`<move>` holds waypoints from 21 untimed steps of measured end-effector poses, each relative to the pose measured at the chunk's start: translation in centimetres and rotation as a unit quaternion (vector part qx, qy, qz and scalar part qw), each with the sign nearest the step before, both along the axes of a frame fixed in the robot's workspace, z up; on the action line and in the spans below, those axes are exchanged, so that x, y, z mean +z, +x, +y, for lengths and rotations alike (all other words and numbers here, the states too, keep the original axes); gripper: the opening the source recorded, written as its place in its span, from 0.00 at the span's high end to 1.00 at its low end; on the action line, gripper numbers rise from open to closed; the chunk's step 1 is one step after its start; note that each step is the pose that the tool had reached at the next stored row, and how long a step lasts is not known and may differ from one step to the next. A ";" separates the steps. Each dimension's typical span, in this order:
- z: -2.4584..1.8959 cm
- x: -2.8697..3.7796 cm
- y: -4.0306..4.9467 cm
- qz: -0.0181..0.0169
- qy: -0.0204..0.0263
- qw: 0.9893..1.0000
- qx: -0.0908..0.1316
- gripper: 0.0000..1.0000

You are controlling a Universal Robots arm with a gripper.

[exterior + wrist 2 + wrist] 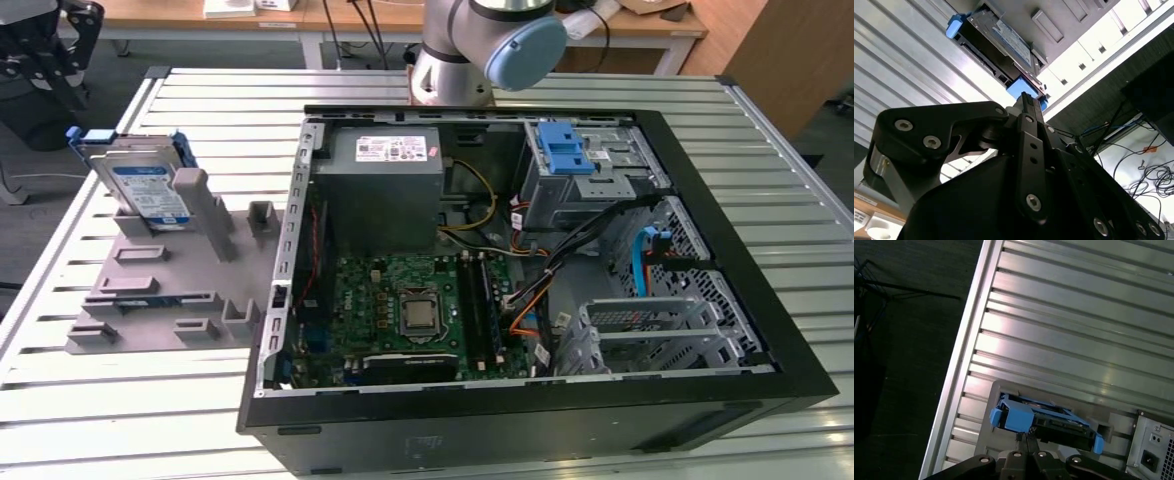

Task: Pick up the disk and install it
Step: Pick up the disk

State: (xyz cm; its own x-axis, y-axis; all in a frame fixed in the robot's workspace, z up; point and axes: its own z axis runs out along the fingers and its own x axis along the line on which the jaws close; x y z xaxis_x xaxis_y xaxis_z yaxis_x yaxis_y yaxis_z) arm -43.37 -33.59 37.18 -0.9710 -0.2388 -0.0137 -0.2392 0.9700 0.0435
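Gripper (1024, 436) clenched on nothing, near the disk (1054, 426); exterior view: disk upright in grey stand (160, 290).

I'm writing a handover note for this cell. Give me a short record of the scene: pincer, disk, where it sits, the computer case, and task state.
pincer: shut, holding nothing, pointed at the disk, apart from it
disk: upright in the grey holder, blue frame round its edges
computer case: open, beside the holder, on the exterior view's right
table: slatted metal, carries holder and case
task state: disk not yet picked up
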 end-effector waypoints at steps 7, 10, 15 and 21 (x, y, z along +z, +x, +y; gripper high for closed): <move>0.00 0.00 0.00 0.000 0.000 1.000 0.026 0.89; 0.00 0.00 0.00 0.000 0.000 0.999 0.036 0.89; 0.00 0.00 0.00 0.000 0.000 0.999 0.051 0.89; 0.00 0.00 0.00 0.000 0.000 0.998 0.068 0.89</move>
State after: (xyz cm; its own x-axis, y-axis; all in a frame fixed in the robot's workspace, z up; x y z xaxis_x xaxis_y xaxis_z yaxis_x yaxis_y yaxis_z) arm -43.37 -33.59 37.18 -0.9293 -0.3692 -0.0137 -0.3694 0.9282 0.0435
